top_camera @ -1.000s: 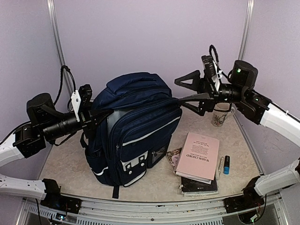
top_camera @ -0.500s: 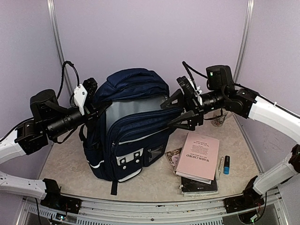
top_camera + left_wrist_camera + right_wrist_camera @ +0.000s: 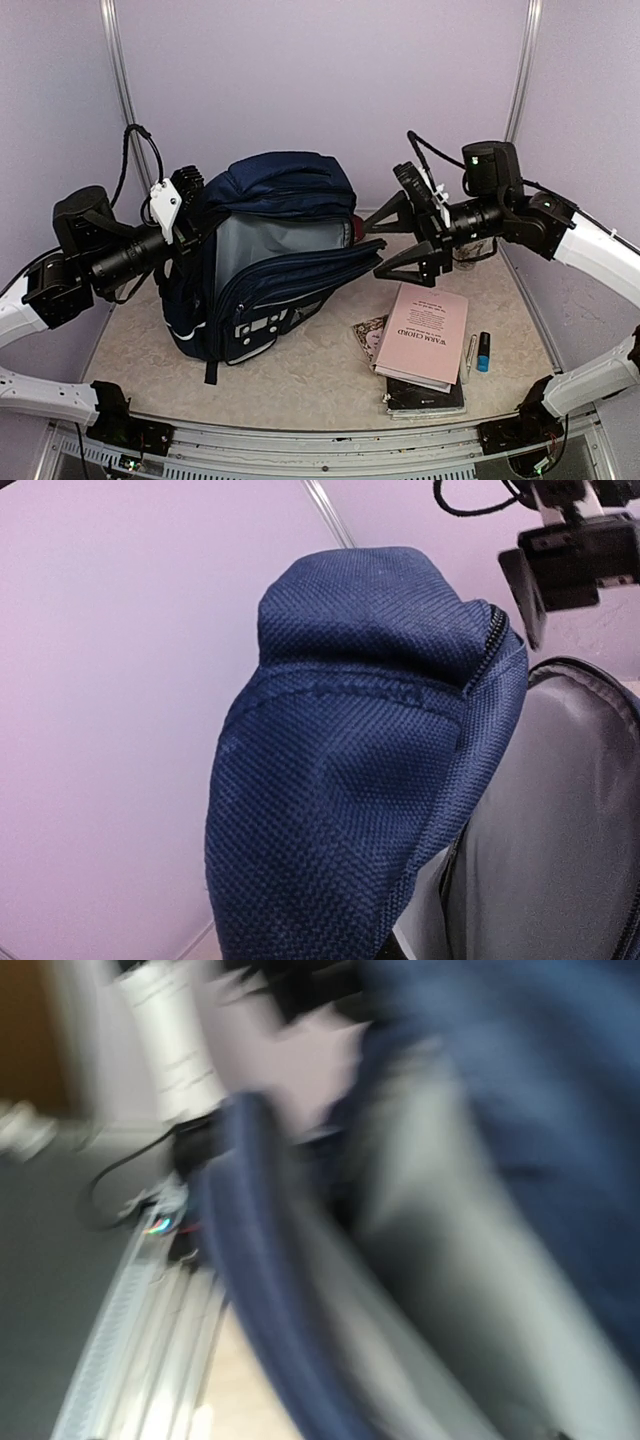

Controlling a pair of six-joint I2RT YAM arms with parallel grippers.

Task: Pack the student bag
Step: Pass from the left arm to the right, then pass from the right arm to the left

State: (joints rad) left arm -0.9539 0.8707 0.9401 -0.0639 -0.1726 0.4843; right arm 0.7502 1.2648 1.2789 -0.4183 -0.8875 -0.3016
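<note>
My left gripper [image 3: 200,230] is pinched on the coarse woven navy rim of the student bag [image 3: 290,190]. The bag slumps at the table's centre-left, its main pocket gaping on smooth grey lining. My right gripper [image 3: 372,250] holds its 2 fingers spread just beside the flap. The table [image 3: 320,375] is mottled beige and the walls [image 3: 300,70] are plain lilac.

1. We see the student bag [image 3: 285,185] in navy blue, with thin white trim lines and white patches on its front.
2. Its open lining [image 3: 265,245] is plain grey.
3. The book [image 3: 425,335] is pale pink with dark lettering; the notebook [image 3: 428,399] beneath it is black.
4. The table [image 3: 310,375] is mottled beige.
5. The walls [image 3: 320,80] behind are soft lilac.
</note>
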